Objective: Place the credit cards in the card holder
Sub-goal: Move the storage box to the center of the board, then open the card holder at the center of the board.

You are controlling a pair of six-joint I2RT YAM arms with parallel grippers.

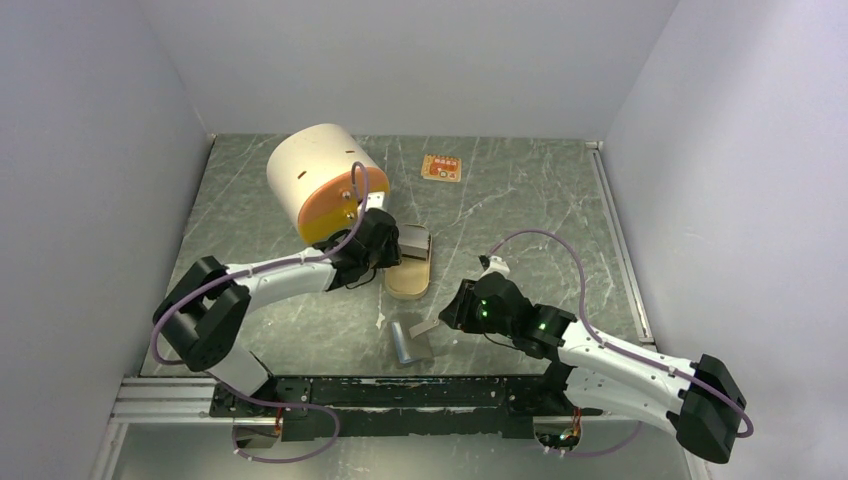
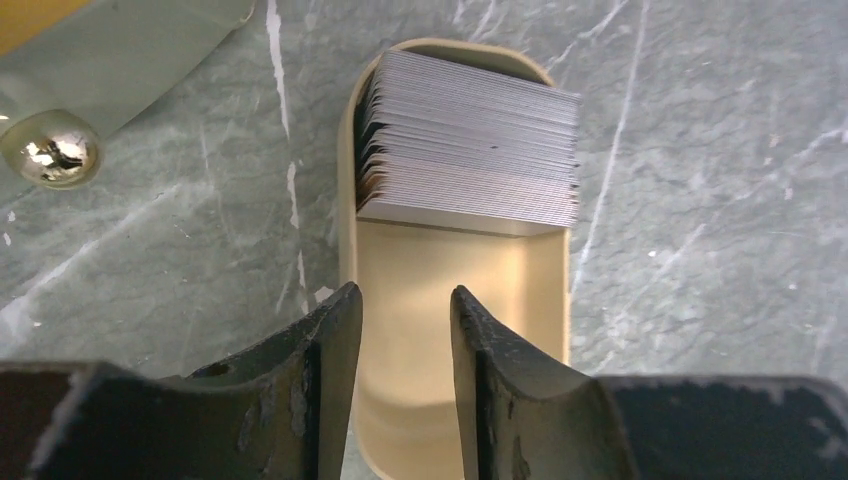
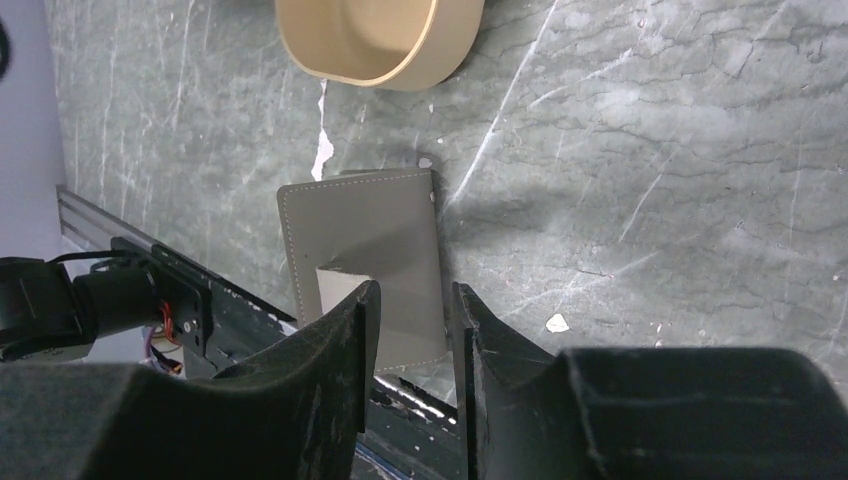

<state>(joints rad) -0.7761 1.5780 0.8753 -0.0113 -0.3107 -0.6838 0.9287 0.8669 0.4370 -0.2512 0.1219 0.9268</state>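
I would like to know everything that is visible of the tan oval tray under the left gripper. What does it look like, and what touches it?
The tan oval tray is a long, shallow dish with rounded ends and a low rim, matte, perhaps wood or plastic. It lies flat on the marbled green-grey table. Its far half holds a slanted stack of thin grey cards; its near half is bare. The left gripper hangs open over the near end; it does not touch the tray.
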